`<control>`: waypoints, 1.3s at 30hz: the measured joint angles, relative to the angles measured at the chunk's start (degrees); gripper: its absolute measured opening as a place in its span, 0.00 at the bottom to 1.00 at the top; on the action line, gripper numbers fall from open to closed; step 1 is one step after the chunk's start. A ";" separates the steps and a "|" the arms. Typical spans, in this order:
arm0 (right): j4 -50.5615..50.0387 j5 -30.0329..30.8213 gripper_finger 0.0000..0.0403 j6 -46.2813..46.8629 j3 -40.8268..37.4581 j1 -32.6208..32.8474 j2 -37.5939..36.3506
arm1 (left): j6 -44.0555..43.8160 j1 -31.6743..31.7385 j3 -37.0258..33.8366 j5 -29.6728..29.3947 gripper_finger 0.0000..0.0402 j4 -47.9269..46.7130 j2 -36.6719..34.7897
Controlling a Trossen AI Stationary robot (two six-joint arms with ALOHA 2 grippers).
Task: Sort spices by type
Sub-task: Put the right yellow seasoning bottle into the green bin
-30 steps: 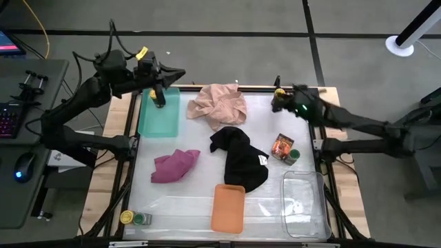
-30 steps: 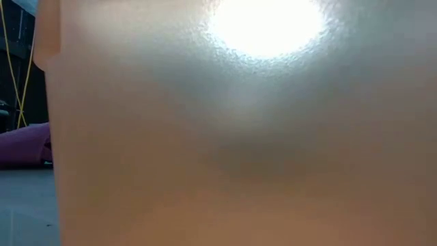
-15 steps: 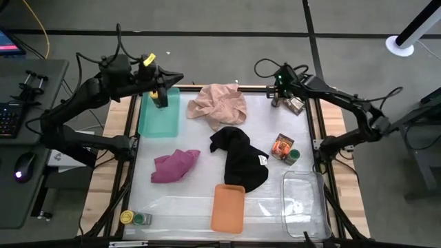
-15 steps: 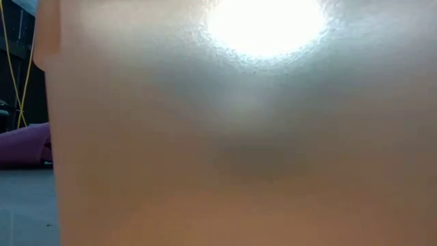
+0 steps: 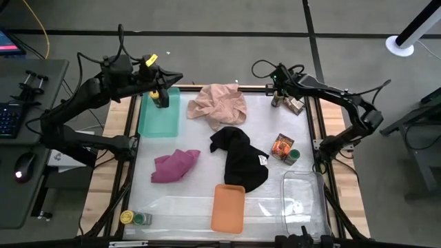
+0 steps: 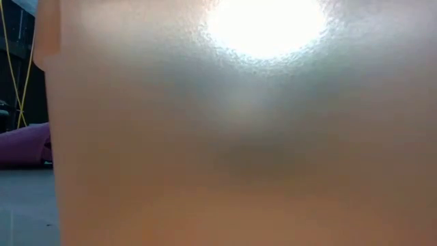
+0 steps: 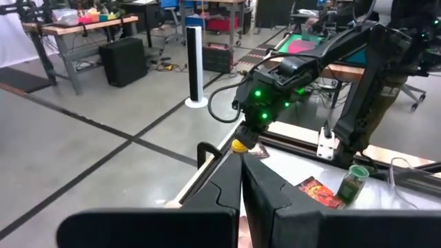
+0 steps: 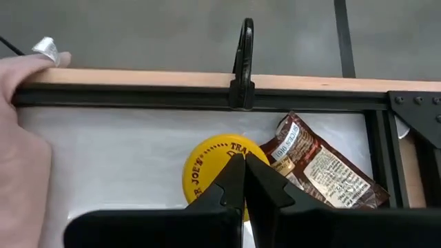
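Spices lie scattered over the table [image 5: 186,200]. Right under the right gripper [image 8: 244,172], whose fingers are pressed together and hold nothing, stands a jar with a yellow lid [image 8: 210,176]; in the right wrist view the closed fingertips hang over that lid. Just beside the jar, on the side away from the pale pink cloth [image 5: 219,103], lies a brown printed packet [image 8: 320,169]. Beyond both runs the wooden edge of the table with a black clamp [image 8: 242,62].

From above, the right gripper [image 5: 278,91] sits at the far right corner. Nearer the front from it, along the same side, an orange packet [image 5: 281,147] lies touching a green-lidded jar [image 5: 294,156], and past those sits a clear tray [image 5: 302,203]. A black cloth [image 5: 240,157] lies toward the table's middle from this gripper.

The left gripper [image 5: 160,96] hangs over the far end of a green tray [image 5: 158,117], its fingers [image 7: 262,200] pressed together and empty. Toward the front from it lies a magenta cloth [image 5: 175,165], and well beyond that, at the front left corner, a yellow-lidded jar [image 5: 127,218] touches another green-lidded jar [image 5: 141,220]. An orange tray [image 5: 228,207] rests at the front edge and fills the low view.
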 joint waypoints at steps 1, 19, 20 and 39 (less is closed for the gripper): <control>-0.12 0.03 0.00 -0.01 0.00 0.00 -0.01 | 0.06 0.00 0.00 0.00 0.00 0.00 0.00; 5.71 -4.83 0.00 -5.57 -3.82 4.88 -0.23 | -2.67 0.00 0.00 -0.05 0.00 2.39 0.13; 5.68 -4.95 0.00 -5.91 -3.82 5.58 -0.23 | -2.67 0.00 0.00 -0.05 0.00 2.66 0.13; 8.98 -15.96 0.00 -4.09 -3.98 22.18 -0.10 | -2.64 -0.04 0.00 0.00 0.00 3.41 2.61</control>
